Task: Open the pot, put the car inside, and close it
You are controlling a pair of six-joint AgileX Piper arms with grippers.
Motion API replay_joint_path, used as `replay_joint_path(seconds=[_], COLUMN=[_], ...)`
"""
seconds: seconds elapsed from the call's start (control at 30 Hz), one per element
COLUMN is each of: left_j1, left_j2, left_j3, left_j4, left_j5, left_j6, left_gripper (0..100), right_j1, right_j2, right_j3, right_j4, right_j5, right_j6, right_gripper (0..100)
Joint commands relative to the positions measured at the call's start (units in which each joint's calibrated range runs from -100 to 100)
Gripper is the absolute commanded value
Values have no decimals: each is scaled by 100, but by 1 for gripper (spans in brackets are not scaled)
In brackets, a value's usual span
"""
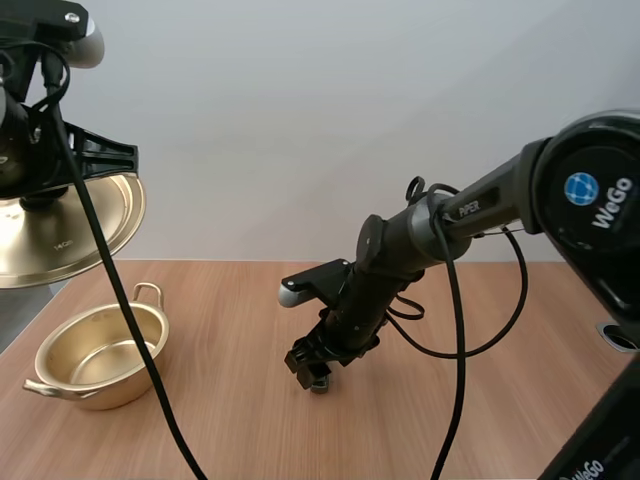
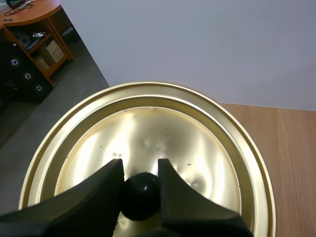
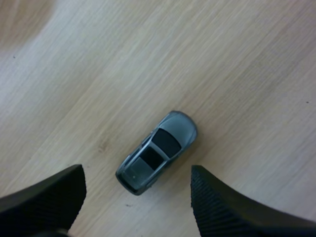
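The gold pot (image 1: 100,352) stands open at the table's left, nothing visible inside it. Its gold lid (image 1: 70,230) hangs high above it, tilted, with my left gripper (image 2: 139,185) shut on the lid's black knob (image 2: 140,195); the lid's shiny surface (image 2: 163,143) spreads out beyond the fingers. A small grey toy car (image 3: 158,150) lies on the wood at mid-table. My right gripper (image 3: 136,190) hovers straight over the car, open, one finger on either side of it and not touching. In the high view the right gripper (image 1: 312,368) is low over the table, and the car (image 1: 320,384) peeks out just beneath it.
The wooden table (image 1: 250,430) has bare room between the pot and the right gripper and along its front. Off the table's left edge, the floor (image 2: 29,123) lies below the lid.
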Motion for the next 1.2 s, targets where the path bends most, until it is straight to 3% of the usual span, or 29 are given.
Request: replay_joint_path(seconds=[0.0,0.8,1.1,1.13,1.17], left_j1=[0,0,0,0,0], left_j2=[5,5,5,5,5], left_j3=[-8,-8,-8,-8,-8], left_j4=[-2,-13,-13,-13,-13], left_j5=[3,-139,-79,-79,-79], left_j6=[7,113,122,122,122], left_gripper=[0,0,0,0,0], right_j1=[-1,285,285,285,285], right_j2=[149,447,1091,1154,1204], right_j3=[-6,-16,-16,-20,-20], right_j4=[-1,-172,-622,-693,-694], right_j5=[1,-572,-689,-708,-754], right_j6=[-4,-162,-162,-162,-162], right_gripper=[100,100,100,90,69])
